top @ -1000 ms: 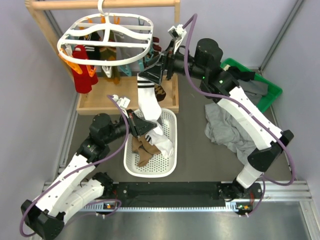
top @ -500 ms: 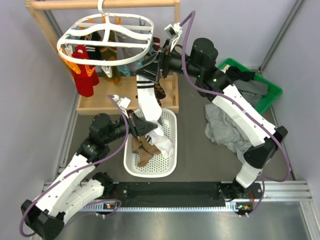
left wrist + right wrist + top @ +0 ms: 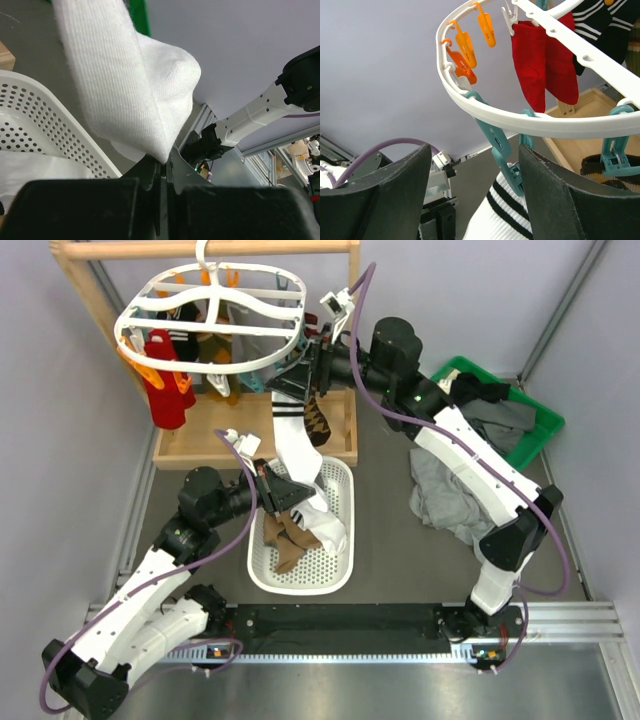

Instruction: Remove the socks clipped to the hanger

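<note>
The white hanger hangs from the wooden rail, with teal and orange clips around its rim. A white sock with black stripes hangs from a teal clip at the rim's right side and runs down toward the basket. My left gripper is shut on that sock's toe end, pinched between its pads. My right gripper stands open, one finger on each side of the teal clip, at the hanger's right edge. Red socks and a black striped sock remain clipped.
A white perforated basket below holds brown socks. The wooden stand's base lies behind it. A green bin with dark garments and a grey cloth heap sit at the right.
My right gripper has moved left toward the hanger's rim and its jaws have narrowed somewhat around the teal clip. The left arm has stayed put, still holding the sock.
</note>
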Robot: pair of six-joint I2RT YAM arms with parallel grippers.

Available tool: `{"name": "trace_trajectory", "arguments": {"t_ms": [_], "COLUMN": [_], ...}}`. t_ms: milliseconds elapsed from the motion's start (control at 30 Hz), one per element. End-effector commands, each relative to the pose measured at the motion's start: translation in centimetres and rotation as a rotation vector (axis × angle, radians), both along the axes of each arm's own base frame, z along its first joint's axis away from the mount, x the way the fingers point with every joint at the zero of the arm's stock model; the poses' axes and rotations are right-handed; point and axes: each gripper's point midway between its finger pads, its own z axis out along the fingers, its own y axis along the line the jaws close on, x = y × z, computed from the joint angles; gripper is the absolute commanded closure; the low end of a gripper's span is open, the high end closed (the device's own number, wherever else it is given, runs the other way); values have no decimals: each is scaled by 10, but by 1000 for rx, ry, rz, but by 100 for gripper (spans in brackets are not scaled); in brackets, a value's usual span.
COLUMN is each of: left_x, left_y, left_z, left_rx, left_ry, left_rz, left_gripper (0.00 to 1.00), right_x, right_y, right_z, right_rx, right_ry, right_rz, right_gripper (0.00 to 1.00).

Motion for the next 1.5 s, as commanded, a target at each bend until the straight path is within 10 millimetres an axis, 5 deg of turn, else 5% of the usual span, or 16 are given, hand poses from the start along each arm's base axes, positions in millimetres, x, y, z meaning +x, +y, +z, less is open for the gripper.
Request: {"name": "trace_trajectory", "arguments": {"t_ms": [0, 167, 367, 667, 800, 1333, 1467], "left_x": [-1, -2, -4, -8, -7, -16, -16], "left_y": [-2, -3, -3, -3, -2, 7, 6], "left_z": [21, 23, 21, 22, 18, -22, -14], "left_rx": [-39, -43, -42, -41, -36, 8, 1], "left_ry": [-71, -72, -68, -68, -62, 5, -7], "left_rz": [-20, -29, -35, -47, -44, -20, -22], "left_gripper": [100, 100, 100, 100, 100, 100, 100], "right_x": [-5, -4, -5, 1, 1, 12, 10], "right_y": [-7, -7, -7, -12, -13, -14, -15], "right_z": [30, 27, 30, 27, 30, 27, 23], "right_rx": [56, 48, 64, 74, 79, 80, 74], "right_ry": [-59, -55, -52, -40, -40, 32, 62], "right_rz": [4, -1, 12, 25, 25, -35, -35], "right_gripper": [29, 22, 35, 85, 100, 100, 71]}}
